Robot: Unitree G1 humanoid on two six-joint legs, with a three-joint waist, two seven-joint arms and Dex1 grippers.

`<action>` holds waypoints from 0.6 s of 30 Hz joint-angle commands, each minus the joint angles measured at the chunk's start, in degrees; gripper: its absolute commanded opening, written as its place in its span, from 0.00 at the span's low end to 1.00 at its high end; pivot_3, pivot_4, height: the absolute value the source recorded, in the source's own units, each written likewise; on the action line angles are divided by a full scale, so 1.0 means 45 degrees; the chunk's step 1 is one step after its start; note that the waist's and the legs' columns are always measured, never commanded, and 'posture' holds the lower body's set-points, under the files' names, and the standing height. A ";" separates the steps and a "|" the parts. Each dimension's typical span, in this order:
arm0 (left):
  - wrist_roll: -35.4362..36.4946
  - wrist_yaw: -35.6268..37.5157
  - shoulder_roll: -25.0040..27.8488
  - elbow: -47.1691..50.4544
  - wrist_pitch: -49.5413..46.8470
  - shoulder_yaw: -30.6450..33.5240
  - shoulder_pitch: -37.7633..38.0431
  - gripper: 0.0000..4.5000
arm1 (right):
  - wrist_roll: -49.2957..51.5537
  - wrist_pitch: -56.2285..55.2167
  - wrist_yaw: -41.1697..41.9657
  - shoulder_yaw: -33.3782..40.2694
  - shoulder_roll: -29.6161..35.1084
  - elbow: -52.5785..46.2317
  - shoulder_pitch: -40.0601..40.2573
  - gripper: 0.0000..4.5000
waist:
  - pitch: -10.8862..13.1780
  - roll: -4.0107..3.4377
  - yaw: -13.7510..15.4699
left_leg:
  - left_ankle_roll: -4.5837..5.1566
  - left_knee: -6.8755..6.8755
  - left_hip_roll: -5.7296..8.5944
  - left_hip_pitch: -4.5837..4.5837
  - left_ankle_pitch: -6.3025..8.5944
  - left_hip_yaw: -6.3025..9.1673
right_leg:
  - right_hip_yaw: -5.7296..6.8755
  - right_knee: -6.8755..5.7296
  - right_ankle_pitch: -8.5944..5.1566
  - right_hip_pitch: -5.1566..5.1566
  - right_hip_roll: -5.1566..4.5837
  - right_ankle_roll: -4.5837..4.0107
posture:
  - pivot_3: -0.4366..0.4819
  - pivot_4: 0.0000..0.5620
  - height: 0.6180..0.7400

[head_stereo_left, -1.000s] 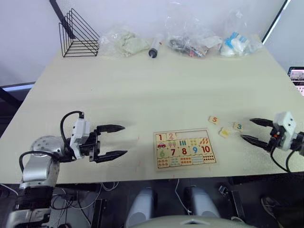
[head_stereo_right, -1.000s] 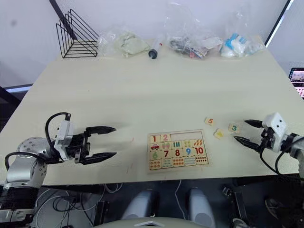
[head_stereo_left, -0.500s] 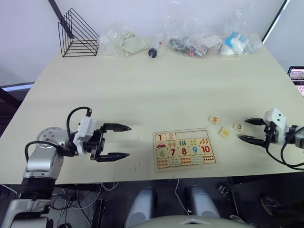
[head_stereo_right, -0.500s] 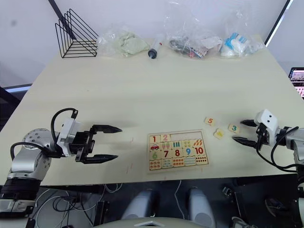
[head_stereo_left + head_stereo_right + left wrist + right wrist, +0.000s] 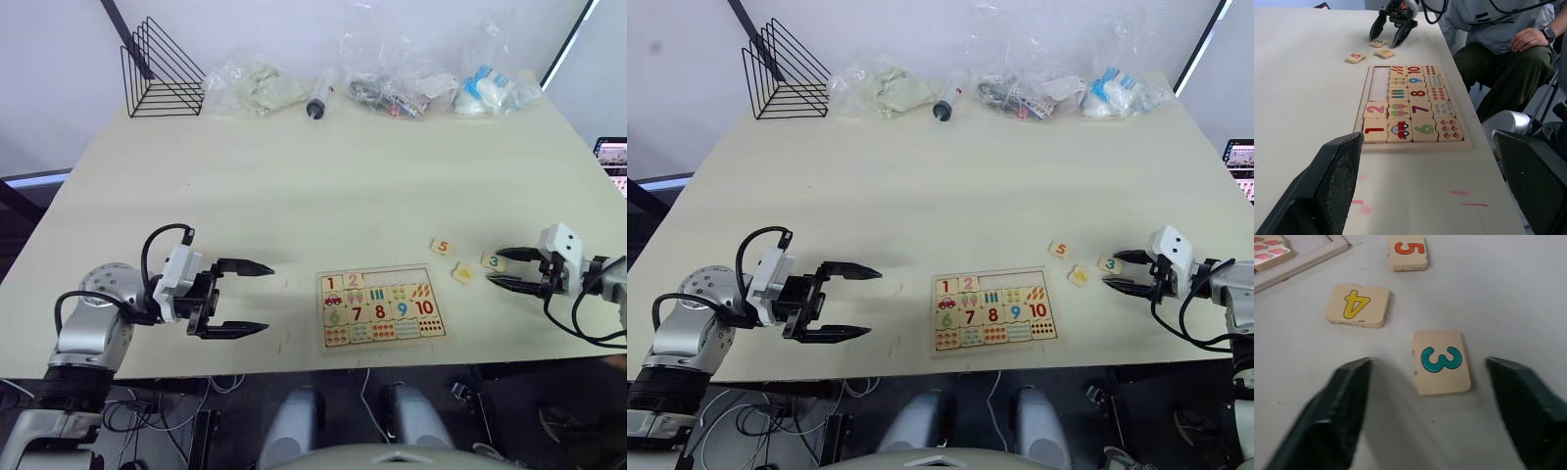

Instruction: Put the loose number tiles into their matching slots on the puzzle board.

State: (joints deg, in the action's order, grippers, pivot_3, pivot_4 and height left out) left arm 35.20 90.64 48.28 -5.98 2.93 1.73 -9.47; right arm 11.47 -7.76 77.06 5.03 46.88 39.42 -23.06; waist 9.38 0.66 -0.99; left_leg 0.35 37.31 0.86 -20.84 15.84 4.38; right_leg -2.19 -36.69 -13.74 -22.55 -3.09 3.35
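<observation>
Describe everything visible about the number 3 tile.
The 3 tile is a small, pale wood rectangle with rounded corners and a teal digit printed on top. It lies flat on the table, face up, touching nothing, between the open fingers of the right gripper. The 4 tile lies nearby, apart from it.

You see a puzzle board [image 5: 1415,145] of pale, matt wood, its printed tiles smooth. The loose tile 3 [image 5: 1441,361], tile 4 [image 5: 1357,305] and tile 5 [image 5: 1407,251] are the same light wood with slightly chipped edges. The table [image 5: 323,176] looks matt and cream. The right gripper [image 5: 1430,421] has dull, grainy black fingers [image 5: 1337,416].
</observation>
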 commanded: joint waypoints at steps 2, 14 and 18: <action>0.0270 0.0412 0.0159 0.0210 0.0261 0.0164 0.0071 1.00 | -0.0033 -0.0128 -0.0182 0.0123 0.0118 0.0176 -0.0036 0.26 | -0.0001 0.0002 -0.0003 | 0.0000 0.0001 0.0000 0.0002 0.0000 0.0000 | -0.0002 -0.0003 0.0000 0.0000 0.0000 0.0000 | 0.48 0.27 1.00; -0.0478 0.0086 -0.0774 -0.0357 0.0998 0.0503 -0.0342 1.00 | -0.0102 0.0170 -0.0286 -0.0040 0.0516 -0.1498 -0.0109 0.20 | 0.0002 -0.0004 -0.0001 | 0.0001 0.0007 0.0002 0.0004 0.0000 -0.0004 | -0.0013 -0.0012 0.0002 -0.0003 0.0007 -0.0001 | 0.48 0.27 1.00; -0.0391 0.0176 -0.0767 -0.0493 0.0772 0.0589 -0.0314 1.00 | -0.0006 0.1184 -0.0461 -0.0169 0.0608 -0.3226 0.0046 0.20 | 0.0003 -0.0004 -0.0001 | 0.0001 0.0006 0.0001 0.0001 0.0000 0.0000 | -0.0014 -0.0010 0.0002 -0.0006 0.0006 0.0000 | 0.48 0.27 1.00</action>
State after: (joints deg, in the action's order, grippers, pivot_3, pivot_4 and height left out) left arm 32.75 90.41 44.57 -8.29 6.57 2.32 -10.70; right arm 10.43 -4.47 75.04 4.24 48.32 29.80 -22.80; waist 9.39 0.65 -0.99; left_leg 0.35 37.33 0.86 -20.84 15.84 4.39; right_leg -2.26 -36.74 -13.73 -22.59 -3.07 3.35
